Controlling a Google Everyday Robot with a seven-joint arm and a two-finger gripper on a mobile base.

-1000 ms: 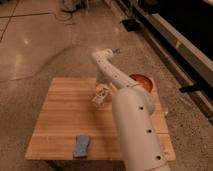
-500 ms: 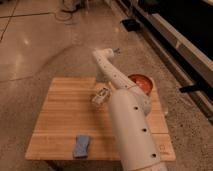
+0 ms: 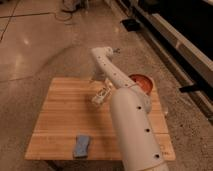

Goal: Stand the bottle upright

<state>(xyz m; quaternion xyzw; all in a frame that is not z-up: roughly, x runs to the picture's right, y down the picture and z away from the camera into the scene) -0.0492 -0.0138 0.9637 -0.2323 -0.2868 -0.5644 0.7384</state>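
The bottle (image 3: pixel 100 96) is a small pale object with a white label. It lies on its side near the middle of the wooden table (image 3: pixel 60 120), pointing diagonally toward the far right. My white arm rises from the lower right, bends at an elbow beyond the table's far edge and comes back down. Its gripper (image 3: pixel 98 84) hangs open just above the bottle's far end. Whether it touches the bottle I cannot tell. The arm hides the table to the right of the bottle.
An orange-red bowl (image 3: pixel 141 81) sits at the table's far right corner, close to the arm. A blue sponge (image 3: pixel 81 145) lies near the front edge. Speckled floor surrounds the table, with dark shelving (image 3: pixel 185 30) along the right.
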